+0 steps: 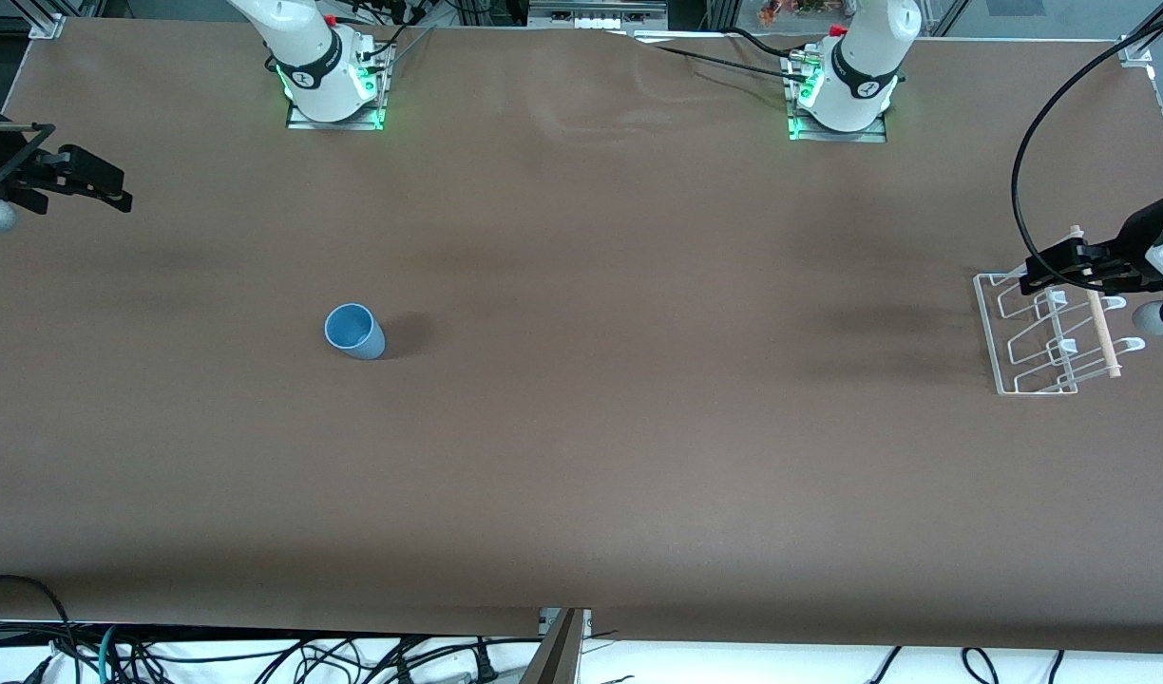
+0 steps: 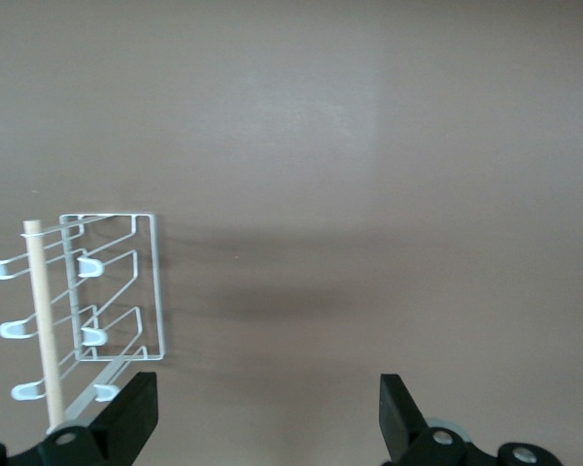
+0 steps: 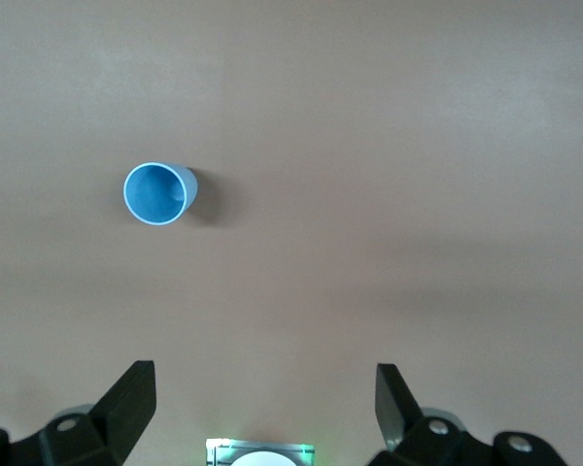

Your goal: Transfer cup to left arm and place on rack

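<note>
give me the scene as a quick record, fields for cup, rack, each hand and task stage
cup: light-blue cup upright on the table, toward the right arm's end, untouched
rack: white wire rack with a wooden dowel, at the left arm's end, nothing on it
left hand: left hand open, above the rack's edge
right hand: right hand open, high at the right arm's end, apart from the cup
task stage: cup not yet picked up

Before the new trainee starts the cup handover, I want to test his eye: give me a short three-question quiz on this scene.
1. True or false: the cup stands upright on the table.
2. The left gripper is over: A) the cup B) the rack C) the right arm's base.
3. Fill in: the right gripper holds ____.

Key: 1 true; 2 B; 3 nothing.
</note>
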`<control>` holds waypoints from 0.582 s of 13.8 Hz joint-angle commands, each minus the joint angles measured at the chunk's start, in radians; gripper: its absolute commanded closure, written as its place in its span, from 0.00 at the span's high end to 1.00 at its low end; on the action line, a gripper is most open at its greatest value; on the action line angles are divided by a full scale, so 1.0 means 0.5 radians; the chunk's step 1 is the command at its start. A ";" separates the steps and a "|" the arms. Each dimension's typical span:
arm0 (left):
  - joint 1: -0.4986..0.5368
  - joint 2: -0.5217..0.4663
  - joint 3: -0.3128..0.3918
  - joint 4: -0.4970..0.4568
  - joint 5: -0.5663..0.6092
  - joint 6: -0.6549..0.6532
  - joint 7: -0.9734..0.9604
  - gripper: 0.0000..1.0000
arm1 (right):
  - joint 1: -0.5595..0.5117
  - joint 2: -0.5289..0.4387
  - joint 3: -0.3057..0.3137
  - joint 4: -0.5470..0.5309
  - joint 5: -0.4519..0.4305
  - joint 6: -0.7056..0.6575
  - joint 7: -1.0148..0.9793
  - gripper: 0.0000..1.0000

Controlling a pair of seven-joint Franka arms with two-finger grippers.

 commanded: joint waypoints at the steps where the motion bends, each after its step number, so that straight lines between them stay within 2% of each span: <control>1: 0.013 0.020 0.002 0.042 -0.063 -0.024 -0.005 1.00 | 0.025 0.136 0.007 0.016 0.081 -0.100 0.002 1.00; 2: 0.010 -0.004 0.002 0.020 -0.060 -0.024 -0.002 1.00 | 0.050 0.154 0.004 0.004 0.148 -0.091 0.002 1.00; 5: 0.007 0.002 0.002 -0.047 -0.063 -0.024 0.071 1.00 | 0.206 0.338 0.004 -0.006 0.149 -0.036 0.029 1.00; 8: 0.007 0.048 0.002 -0.069 -0.124 -0.024 0.295 1.00 | 0.310 0.449 0.004 -0.125 0.130 0.322 0.115 1.00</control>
